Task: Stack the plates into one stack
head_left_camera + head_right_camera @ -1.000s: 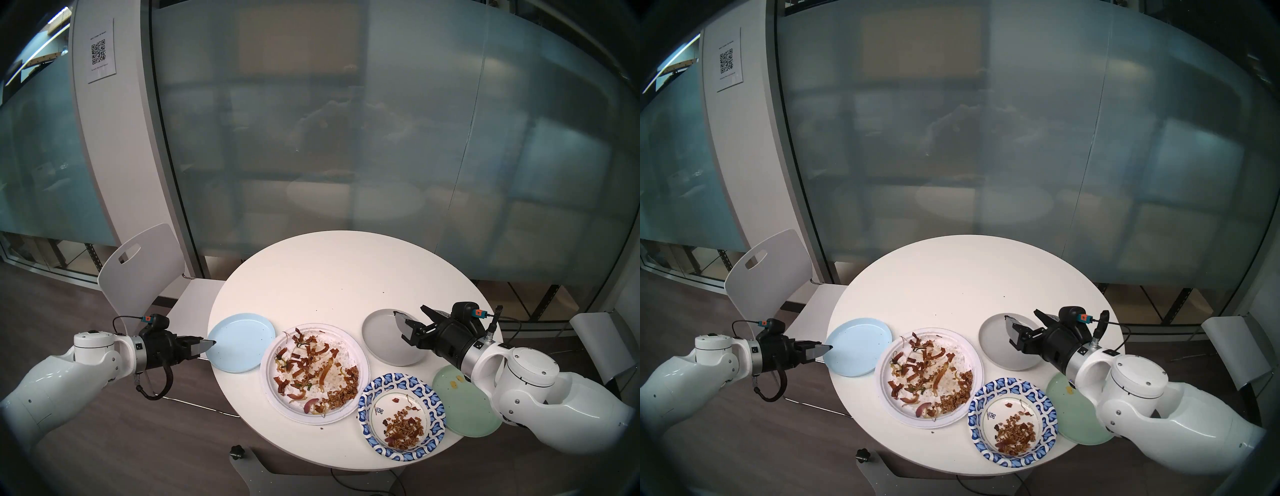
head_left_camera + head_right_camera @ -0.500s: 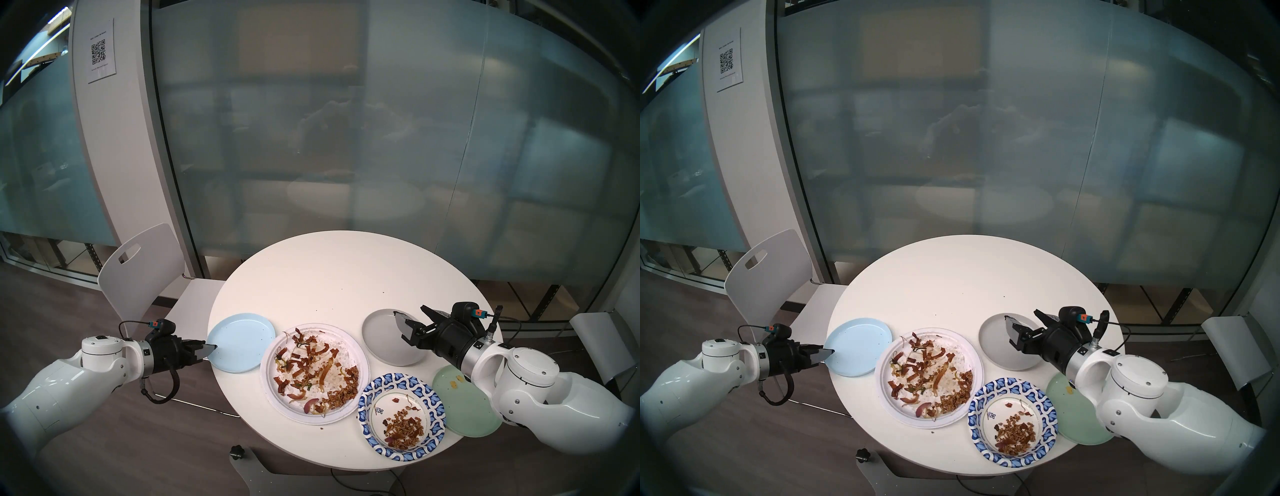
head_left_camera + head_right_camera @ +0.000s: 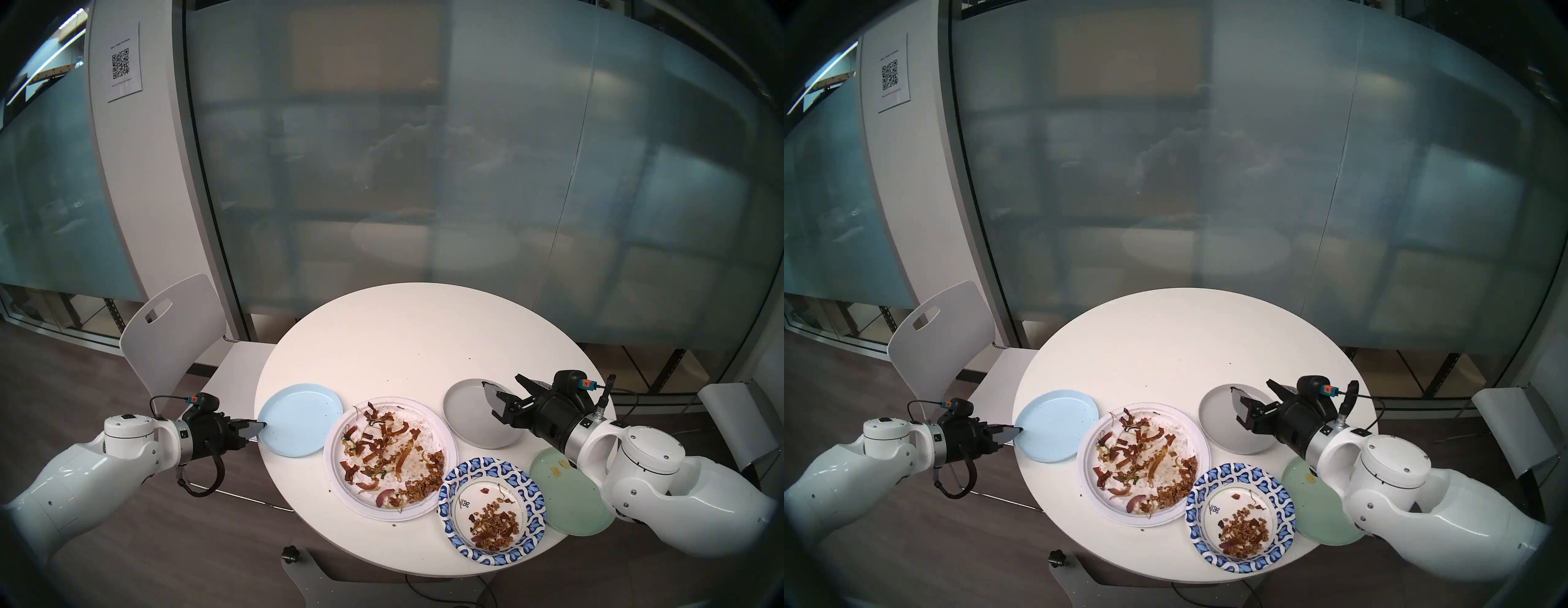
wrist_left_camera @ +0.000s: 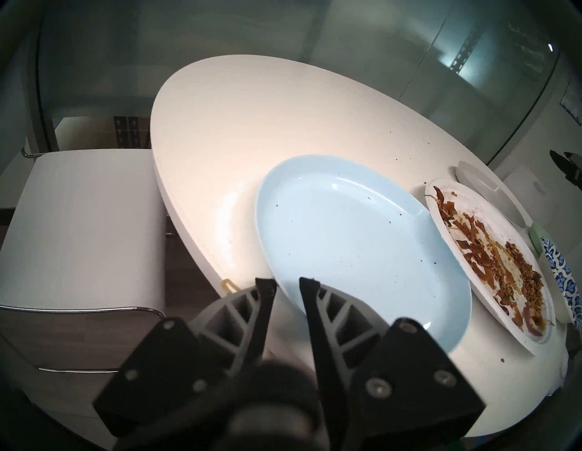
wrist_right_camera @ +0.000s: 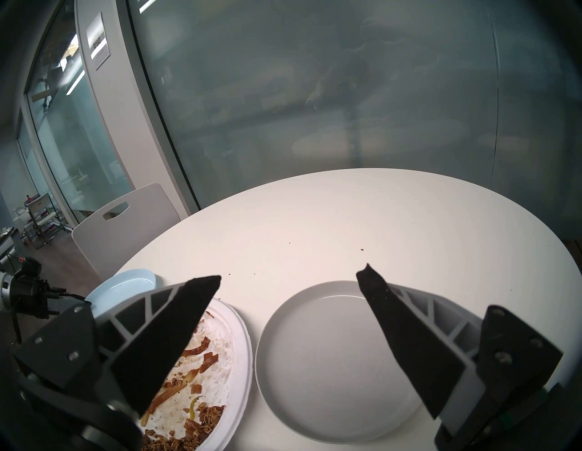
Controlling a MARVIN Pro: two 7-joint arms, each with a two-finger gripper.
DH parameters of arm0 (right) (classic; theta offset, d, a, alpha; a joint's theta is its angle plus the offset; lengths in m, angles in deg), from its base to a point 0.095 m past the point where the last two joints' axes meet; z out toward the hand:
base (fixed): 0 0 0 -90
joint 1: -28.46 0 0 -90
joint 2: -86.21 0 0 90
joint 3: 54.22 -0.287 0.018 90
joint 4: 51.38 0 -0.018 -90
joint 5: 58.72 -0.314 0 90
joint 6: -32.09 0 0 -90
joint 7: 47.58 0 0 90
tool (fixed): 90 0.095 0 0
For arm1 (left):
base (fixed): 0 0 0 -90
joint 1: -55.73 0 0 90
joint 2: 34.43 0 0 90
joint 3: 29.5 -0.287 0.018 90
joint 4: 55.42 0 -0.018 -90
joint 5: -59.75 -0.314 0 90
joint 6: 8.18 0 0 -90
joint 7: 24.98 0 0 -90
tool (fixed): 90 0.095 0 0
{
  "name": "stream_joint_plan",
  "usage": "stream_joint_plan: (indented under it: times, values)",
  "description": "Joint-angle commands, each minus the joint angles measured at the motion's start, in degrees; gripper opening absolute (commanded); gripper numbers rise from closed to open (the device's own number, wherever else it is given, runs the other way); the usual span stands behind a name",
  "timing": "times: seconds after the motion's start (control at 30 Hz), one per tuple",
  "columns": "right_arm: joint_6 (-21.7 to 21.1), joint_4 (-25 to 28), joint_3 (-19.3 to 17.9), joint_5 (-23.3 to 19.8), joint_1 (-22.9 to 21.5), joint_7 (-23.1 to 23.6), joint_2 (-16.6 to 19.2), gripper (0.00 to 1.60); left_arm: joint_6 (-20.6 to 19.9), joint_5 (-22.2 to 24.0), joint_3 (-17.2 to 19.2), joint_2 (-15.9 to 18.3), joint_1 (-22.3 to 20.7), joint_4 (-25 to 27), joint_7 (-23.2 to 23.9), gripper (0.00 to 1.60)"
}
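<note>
Left wrist view shows the left tool point(image 4: 288, 285) at the lower middle of the frame, its two fingers drawn to a narrow gap astride the near rim of the pale-blue plate point(image 4: 352, 239); whether the pads already pinch the rim cannot be told from here. That plate lies flat on the white table point(image 4: 252, 119), near its left edge, with its far rim just beside or touching the large white paper plate point(image 3: 390, 456), which sits at the table's middle and carries scattered brown food scraps. In the head view the grey plate point(image 3: 466, 414) lies right of centre, the blue-patterned paper plate point(image 3: 492, 509) at the lower right, and the pale-green plate point(image 3: 568, 496) further right, overhanging the table edge and partly under the right arm. The right tool point(image 5: 288, 278) hangs above the grey plate with its fingers spread wide and nothing between them. Judged from its glossy, even surface, the pale-blue plate is stiff, fairly light and slippery, so a firm pinch on the raised rim looks like the right hold, kept level during the lift. The two paper plates probably flex under a one-sided grip and could spill their scraps. No plates are stacked yet.
</note>
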Motion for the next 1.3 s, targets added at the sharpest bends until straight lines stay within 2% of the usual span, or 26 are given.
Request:
stream_joint_plan:
  times: [0.0, 0.1, 0.23, 0.47, 0.6, 0.7, 0.83, 0.97, 1.1, 1.27]
  values:
    - [0.01, 0.66, -0.32, -0.10, -0.21, 0.05, 0.12, 1.60, -0.29, 0.27, 0.44, -0.01, -0.72, 0.18, -0.27, 0.43]
    - [0.01, 0.66, -0.32, -0.10, -0.21, 0.05, 0.12, 1.60, -0.68, 0.61, 0.48, -0.33, -1.14, -0.45, -0.53, 0.33]
    - [0.01, 0.66, -0.32, -0.09, -0.21, 0.06, 0.11, 1.60, -1.57, 2.09, 0.93, -1.46, -2.00, -1.98, -1.39, 0.00]
    - [0.00, 0.66, -0.33, -0.09, -0.21, 0.06, 0.11, 1.60, -1.69, 1.88, 0.61, -2.90, -3.83, -3.79, -3.22, 0.00]
    - [0.01, 0.65, -0.32, -0.08, -0.22, 0.06, 0.10, 1.60, -1.37, 2.13, 0.68, -5.40, -5.64, -5.01, -6.49, 0.00]
    - [0.01, 0.65, -0.32, -0.08, -0.22, 0.06, 0.10, 1.60, -0.80, 1.10, -0.07, -6.02, -7.11, -5.85, -6.66, 0.00]
    - [0.01, 0.65, -0.32, -0.07, -0.22, 0.07, 0.09, 1.60, 0.66, 1.46, 1.12, -4.45, -5.36, -2.94, -5.83, 0.00]
    - [0.02, 0.62, -0.29, -0.04, -0.24, 0.08, 0.06, 1.60, -0.20, 3.73, 2.90, -2.88, -3.31, 1.19, -4.33, 0.00]
    - [0.02, 0.61, -0.29, -0.03, -0.24, 0.09, 0.05, 1.60, -1.84, 6.63, 4.73, -2.19, -2.51, 3.59, -3.18, 0.00]
    - [0.01, 0.62, -0.30, -0.04, -0.23, 0.08, 0.06, 1.60, -5.04, 10.78, 6.45, -1.53, -2.08, 4.19, -1.69, 0.00]
